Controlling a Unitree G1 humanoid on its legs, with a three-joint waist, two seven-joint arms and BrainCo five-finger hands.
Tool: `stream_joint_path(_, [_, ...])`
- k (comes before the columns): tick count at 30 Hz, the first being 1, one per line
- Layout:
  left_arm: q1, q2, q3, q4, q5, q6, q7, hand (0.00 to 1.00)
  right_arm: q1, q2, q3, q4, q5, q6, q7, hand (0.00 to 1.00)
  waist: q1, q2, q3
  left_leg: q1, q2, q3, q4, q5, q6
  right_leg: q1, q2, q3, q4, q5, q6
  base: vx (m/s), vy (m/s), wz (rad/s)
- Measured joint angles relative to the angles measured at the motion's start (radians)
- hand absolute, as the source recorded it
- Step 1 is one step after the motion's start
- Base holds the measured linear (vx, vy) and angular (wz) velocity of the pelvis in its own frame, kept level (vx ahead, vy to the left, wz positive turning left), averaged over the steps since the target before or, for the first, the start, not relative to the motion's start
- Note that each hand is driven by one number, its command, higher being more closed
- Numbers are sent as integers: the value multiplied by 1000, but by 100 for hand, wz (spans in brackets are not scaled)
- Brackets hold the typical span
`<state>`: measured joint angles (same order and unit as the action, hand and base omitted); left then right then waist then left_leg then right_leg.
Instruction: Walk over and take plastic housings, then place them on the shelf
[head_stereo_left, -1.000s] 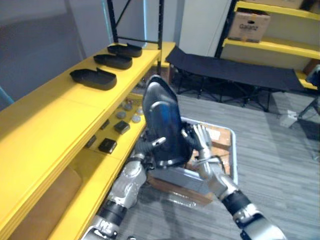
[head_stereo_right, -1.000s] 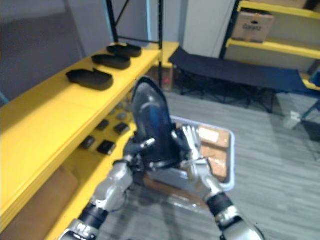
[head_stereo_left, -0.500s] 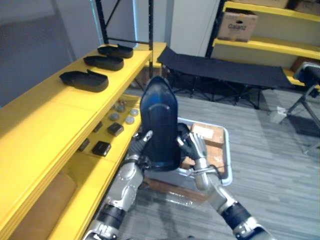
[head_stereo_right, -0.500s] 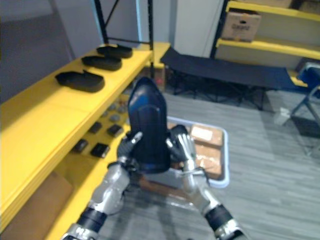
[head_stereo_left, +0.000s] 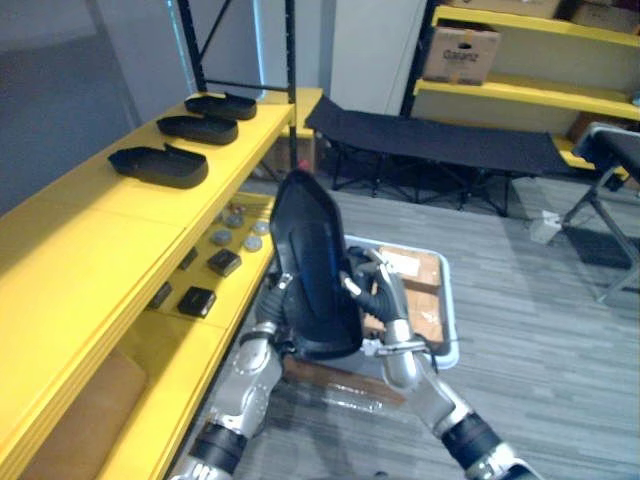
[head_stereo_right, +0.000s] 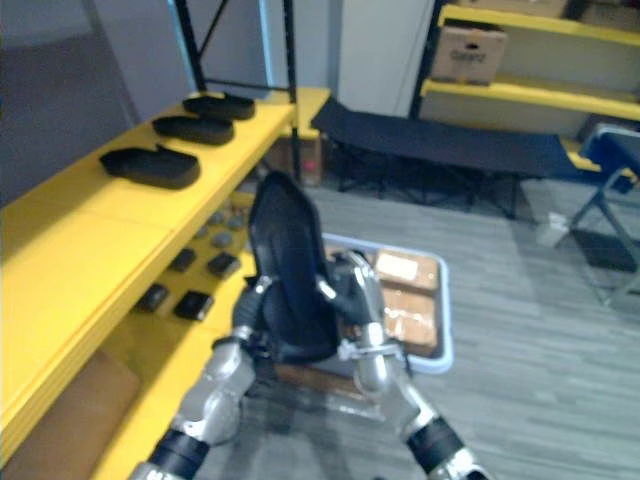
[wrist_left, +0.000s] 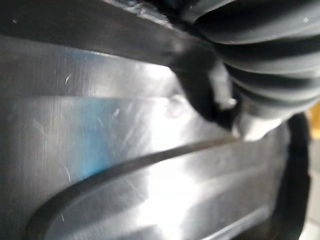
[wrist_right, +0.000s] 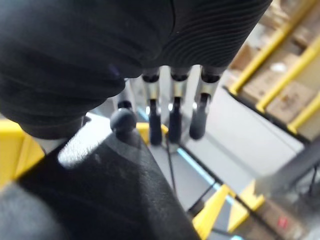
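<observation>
Carrying the housing over to the bare stretch of shelf

The yellow shelf (head_stereo_left: 90, 240) runs along the robot's left. Its top board is bare on the near stretch and bears a row of three housings (head_stereo_left: 197, 128) farther along. From that, the step in hand looks like the set-down, and the bare board just short of that row seems the right spot. A grey tote (head_stereo_left: 449, 310) of cardboard boxes sits on the floor below the arms. The black plastic housing (head_stereo_left: 310, 265) stands upright in mid-air before the robot, gripped by the left hand as the right hand opens, near the shelf edge but not over it. It probably needs swinging left, clearing the edge and tipping flat, with the left hand squeezing firmly so the smooth shell does not slip. The right hand (head_stereo_left: 380, 300) is opening at one side, its fingers (wrist_right: 175, 122) nearly straight and the thumb against the shell. The left hand (head_stereo_left: 277, 300) lies against the other side; how it grips I cannot tell.
</observation>
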<state>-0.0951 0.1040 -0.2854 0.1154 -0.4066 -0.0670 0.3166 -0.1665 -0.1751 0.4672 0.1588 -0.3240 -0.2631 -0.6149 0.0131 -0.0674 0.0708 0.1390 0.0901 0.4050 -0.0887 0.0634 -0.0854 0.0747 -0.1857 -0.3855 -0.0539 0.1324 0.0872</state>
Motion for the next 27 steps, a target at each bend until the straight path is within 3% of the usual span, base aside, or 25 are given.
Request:
stream_joint_path(2, [23, -21, 8, -42, 81, -32, 66, 100, 29, 39, -52, -93, 102, -6, 29, 0, 0, 10, -6, 3, 0, 11, 0, 0, 0, -4, -1, 3, 8, 0, 0, 24, 21, -7])
stream_joint_path(10, [94, -77, 157, -109, 254, -76, 310, 100, 162, 50, -342, -317, 373, -38, 91, 0, -8, 36, -23, 21, 1, 36, -1, -2, -1, -5, 1, 32, 11, -12, -1, 1, 16, -8])
stream_joint_path(15, [123, -78, 248, -172, 345, -113, 424, 100, 287, 53, -504, -350, 571, -12, 183, 0, -29, 36, -25, 33, 5, 56, -1, -12, -7, -5, 8, 56, 10, -12, -1, -2, 13, -15])
stream_joint_path(17, [143, -79, 267, -233, 350, -153, 428, 100, 371, 60, -572, -331, 664, 55, 234, 0, -33, 38, -27, 34, 7, 73, -1, -20, -8, -10, 11, 69, 8, -13, 0, 3, 18, -21])
stream_joint_path(20, [183, -79, 272, -288, 351, -185, 405, 100, 440, 75, -617, -231, 758, 122, 272, 0, -46, 43, -30, 33, 9, 86, -1, -23, -12, -21, 14, 85, 8, -12, 0, 35, 13, -14])
stream_joint_path(23, [256, -84, 270, -303, 346, -195, 347, 100, 495, 103, -668, -114, 765, 152, 272, 0, -58, 52, -36, 33, 13, 91, -1, -28, -16, -22, 15, 87, 7, -16, 7, 55, 5, -5])
stream_joint_path(27, [339, -86, 277, -303, 333, -222, 290, 100, 554, 106, -716, -62, 756, 153, 269, 0, -59, 56, -33, 25, 15, 88, 1, -39, -15, -26, 15, 85, 6, -22, 13, 66, 16, 3])
